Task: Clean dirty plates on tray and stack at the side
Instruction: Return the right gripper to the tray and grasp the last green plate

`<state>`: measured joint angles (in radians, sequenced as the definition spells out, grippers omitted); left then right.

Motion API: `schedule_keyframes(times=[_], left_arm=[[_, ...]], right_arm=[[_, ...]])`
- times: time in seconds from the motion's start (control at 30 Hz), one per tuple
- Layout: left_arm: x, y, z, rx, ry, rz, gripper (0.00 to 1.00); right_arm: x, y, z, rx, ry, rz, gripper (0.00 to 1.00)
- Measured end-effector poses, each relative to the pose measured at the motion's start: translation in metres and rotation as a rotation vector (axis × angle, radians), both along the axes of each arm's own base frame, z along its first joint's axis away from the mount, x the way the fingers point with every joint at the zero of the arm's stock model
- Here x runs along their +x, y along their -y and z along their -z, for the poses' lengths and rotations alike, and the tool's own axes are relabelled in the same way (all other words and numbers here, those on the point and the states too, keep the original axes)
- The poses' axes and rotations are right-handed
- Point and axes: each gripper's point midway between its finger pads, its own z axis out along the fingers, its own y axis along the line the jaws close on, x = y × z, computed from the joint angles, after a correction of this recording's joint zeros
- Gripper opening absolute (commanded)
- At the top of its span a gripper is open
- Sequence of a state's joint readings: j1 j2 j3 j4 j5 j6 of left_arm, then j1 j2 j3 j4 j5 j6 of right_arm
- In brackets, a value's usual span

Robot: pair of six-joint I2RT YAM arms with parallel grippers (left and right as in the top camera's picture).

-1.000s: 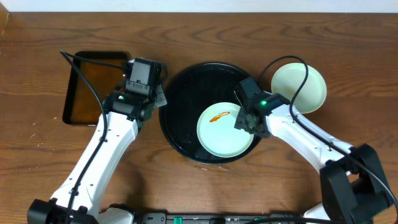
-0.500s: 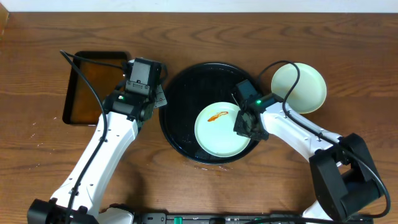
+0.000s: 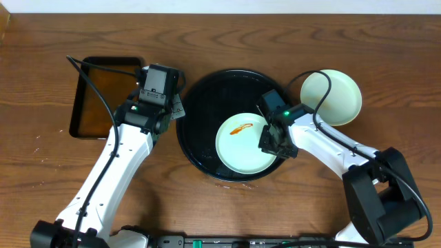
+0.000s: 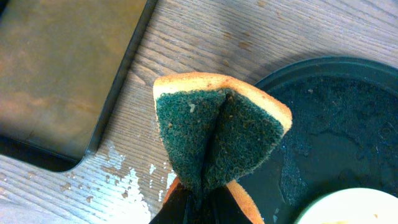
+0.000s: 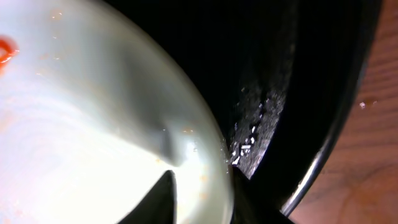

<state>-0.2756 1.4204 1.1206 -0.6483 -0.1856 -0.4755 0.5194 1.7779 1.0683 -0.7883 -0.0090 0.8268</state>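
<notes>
- Mint-green plate (image 3: pixel 244 148) with an orange-brown smear (image 3: pixel 241 129), lying in the lower right of the round black tray (image 3: pixel 207 103).
- Right gripper (image 3: pixel 269 141) closing on that plate's right rim, a finger on each side of the edge.
- Left gripper (image 4: pixel 189 208) pinched on a folded yellow-and-green sponge (image 4: pixel 217 137), above the wood table (image 3: pixel 207 27) beside the tray's left rim.
- Pale plate (image 3: pixel 334 96) on the table, just right of the tray.
- Rectangular brown-bottomed tray (image 3: pixel 103 96) far left.

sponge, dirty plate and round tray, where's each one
sponge (image 4: pixel 217 134): left wrist view, on its green scrubbing face
dirty plate (image 3: pixel 244 149): overhead view, on the bare middle below the orange smear
round tray (image 3: pixel 212 98): overhead view, on its bare black floor, upper left
</notes>
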Motion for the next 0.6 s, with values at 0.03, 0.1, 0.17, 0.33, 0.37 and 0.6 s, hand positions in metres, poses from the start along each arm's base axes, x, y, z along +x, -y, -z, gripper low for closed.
schedule_keyframes(times=[0.03, 0.1, 0.17, 0.33, 0.37, 0.6], left_arm=[[0.000, 0.000, 0.000, 0.000, 0.000, 0.000, 0.07], [0.000, 0.000, 0.000, 0.000, 0.000, 0.000, 0.08], [0.000, 0.000, 0.000, 0.000, 0.000, 0.000, 0.08], [0.000, 0.000, 0.000, 0.000, 0.000, 0.000, 0.08], [0.000, 0.000, 0.000, 0.000, 0.000, 0.000, 0.08], [0.000, 0.000, 0.000, 0.000, 0.000, 0.000, 0.08]], right_arm=[[0.004, -0.001, 0.000, 0.004, 0.016, -0.011, 0.04], [0.011, -0.004, 0.000, 0.016, 0.051, -0.029, 0.01], [0.029, -0.010, -0.002, 0.047, 0.121, -0.075, 0.01], [0.063, -0.006, -0.010, 0.079, 0.242, -0.108, 0.01], [0.072, -0.006, -0.012, 0.086, 0.274, -0.114, 0.01], [0.117, -0.005, -0.032, 0.116, 0.461, -0.236, 0.13]])
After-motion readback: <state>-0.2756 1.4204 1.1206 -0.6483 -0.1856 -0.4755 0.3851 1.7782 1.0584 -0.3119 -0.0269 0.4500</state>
